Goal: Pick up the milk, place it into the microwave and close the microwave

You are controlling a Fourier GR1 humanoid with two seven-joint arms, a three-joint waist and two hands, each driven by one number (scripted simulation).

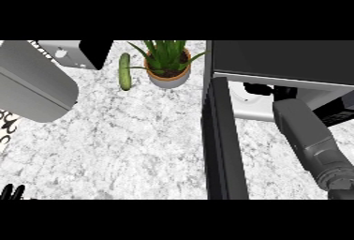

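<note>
The right grey forearm [307, 136] reaches into the open dark microwave [276, 58], past its black door [223, 140] standing ajar. The right hand [259, 89] is mostly hidden inside; I can't tell how its fingers are set, nor see the milk. The left hand's black fingertips [10, 191] rest straight at the lower left edge. A green cucumber [124, 71] lies beside a potted plant [166, 63] on the speckled counter [131, 140].

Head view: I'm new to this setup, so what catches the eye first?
The microwave at the upper right, its dark door swung open toward the viewer, with the right forearm reaching inside. Next, the potted plant at top centre, with a cucumber lying left of it on the counter.
</note>
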